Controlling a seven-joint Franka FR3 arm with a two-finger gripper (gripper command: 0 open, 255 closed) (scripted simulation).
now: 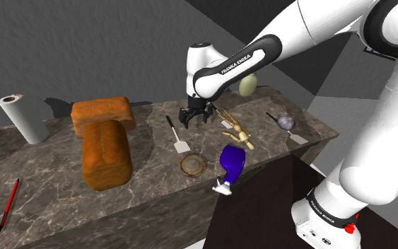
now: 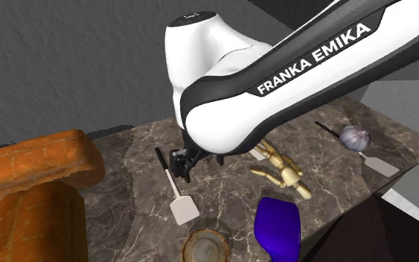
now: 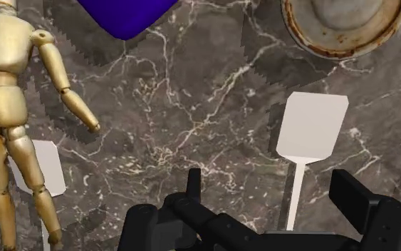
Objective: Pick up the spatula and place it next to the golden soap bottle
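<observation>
A spatula [image 1: 177, 135] with a white blade and thin black handle lies flat on the dark marble counter [image 1: 148, 180]. My black gripper [image 1: 194, 117] hangs low over its handle end, fingers open. In the wrist view the white shaft [image 3: 294, 197] runs between my fingers [image 3: 192, 185] without touching them, nearer one of them, and the blade [image 3: 311, 127] lies just ahead. The second exterior view shows the gripper [image 2: 181, 163] beside the handle of the spatula [image 2: 178, 199]. A blue bottle [image 1: 232, 160] with a white pump head lies near the counter's front edge. No golden bottle is recognisable.
A golden wooden mannequin [image 1: 237, 131] lies beside the gripper, over another white blade [image 3: 43, 168]. A rusty-rimmed small bowl [image 1: 192, 165] sits in front of the spatula. Another spatula [image 1: 290, 131] carries a purple garlic bulb. Bread loaves [image 1: 105, 145], a paper roll [image 1: 22, 119] and a red pen [image 1: 8, 204] lie towards the shoulder view's left.
</observation>
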